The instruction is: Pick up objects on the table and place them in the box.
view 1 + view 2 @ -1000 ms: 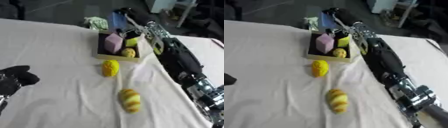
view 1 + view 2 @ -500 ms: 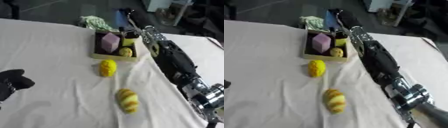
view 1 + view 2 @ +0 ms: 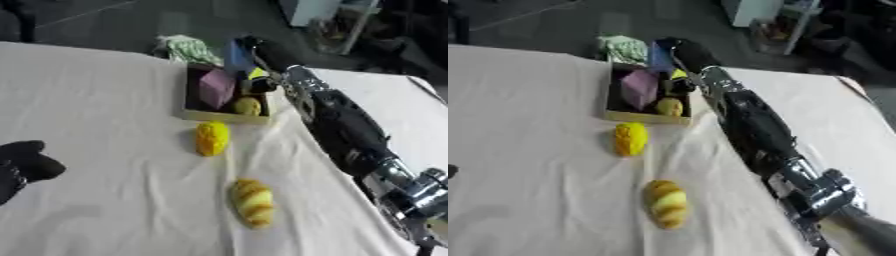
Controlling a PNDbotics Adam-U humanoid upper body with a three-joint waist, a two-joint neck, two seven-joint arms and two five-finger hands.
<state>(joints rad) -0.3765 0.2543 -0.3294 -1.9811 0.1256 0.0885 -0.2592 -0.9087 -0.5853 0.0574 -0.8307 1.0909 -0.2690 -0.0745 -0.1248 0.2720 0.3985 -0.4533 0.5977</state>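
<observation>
Left eye view: right hand over box, fingers' state unclear; green-white thing behind.

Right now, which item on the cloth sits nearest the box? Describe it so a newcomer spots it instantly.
Start at the wooden box at the table's far middle. Just in front of its near wall, on the white cloth, lies a bright yellow bumpy oval. The other loose item, a striped yellow-brown piece, lies nearer the robot and is longer.
</observation>
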